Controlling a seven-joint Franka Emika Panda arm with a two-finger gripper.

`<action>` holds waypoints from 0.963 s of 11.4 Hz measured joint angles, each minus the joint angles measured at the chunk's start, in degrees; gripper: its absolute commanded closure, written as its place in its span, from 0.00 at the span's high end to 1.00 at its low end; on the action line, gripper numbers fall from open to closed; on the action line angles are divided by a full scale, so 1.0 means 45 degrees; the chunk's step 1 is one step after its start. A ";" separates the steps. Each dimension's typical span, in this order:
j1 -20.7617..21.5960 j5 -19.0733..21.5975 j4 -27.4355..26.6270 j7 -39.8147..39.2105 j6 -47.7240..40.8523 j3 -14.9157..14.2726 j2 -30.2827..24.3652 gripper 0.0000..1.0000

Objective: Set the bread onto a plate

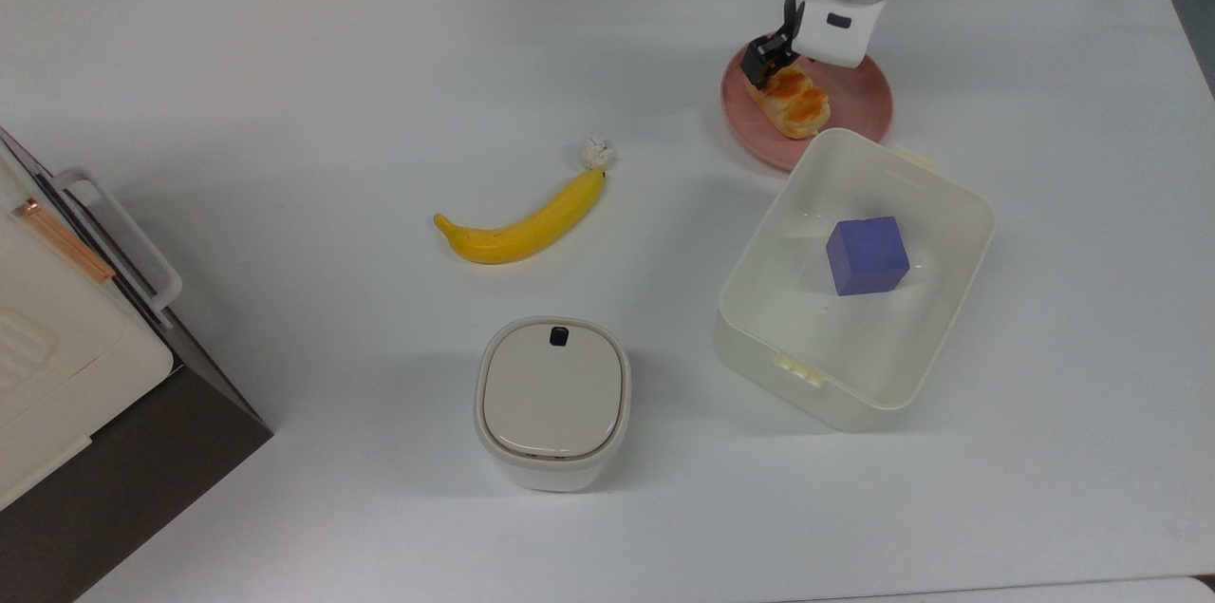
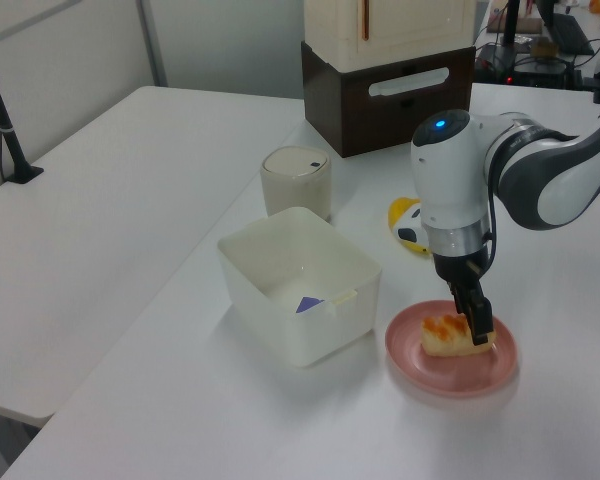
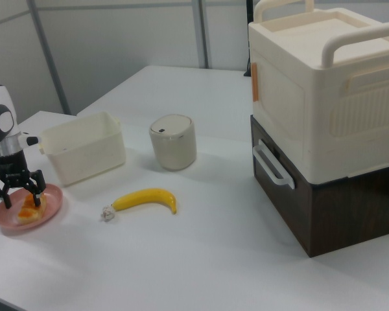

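The bread [image 1: 791,105] lay flat on the pink plate [image 1: 859,100], toward the top view's left side of it, with its orange-brown bumps facing up. The end effector [image 3: 16,188] stood directly over the bread with its 2 fingers [image 3: 37,192] spread apart, 1 on each side of the pastry in the right view, and they did not pinch it. In the left view 1 dark finger [image 2: 479,322] reached down close to the end of the bread [image 2: 453,334], but I cannot tell if it touched. The plate [image 2: 450,370] stood on the white worktop [image 1: 285,90], just beside the white tub [image 1: 854,285], which held 1 purple cube [image 1: 867,254]. The banana [image 1: 524,223] lay well apart from the plate, toward the top view's left, with a small white crumpled piece [image 1: 597,151] at its tip. A beige lidded container [image 1: 552,399] stood near the banana. A cream box on a dark brown base [image 3: 324,123] stood at the right view's right.
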 measured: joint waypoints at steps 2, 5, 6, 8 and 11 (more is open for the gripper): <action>-0.0002 0.0000 0.0035 0.0163 0.0000 0.0091 -0.0078 1.00; -0.0118 0.0000 0.0211 0.0264 -0.0113 0.0077 -0.0424 1.00; -0.0333 0.0000 0.0549 0.0386 -0.0649 0.0062 -0.0675 1.00; -0.1361 -0.0001 0.1682 0.0948 -0.1995 -0.0014 -0.1136 1.00; -0.3365 -0.0040 0.2714 0.1231 -0.2682 -0.0401 -0.1506 1.00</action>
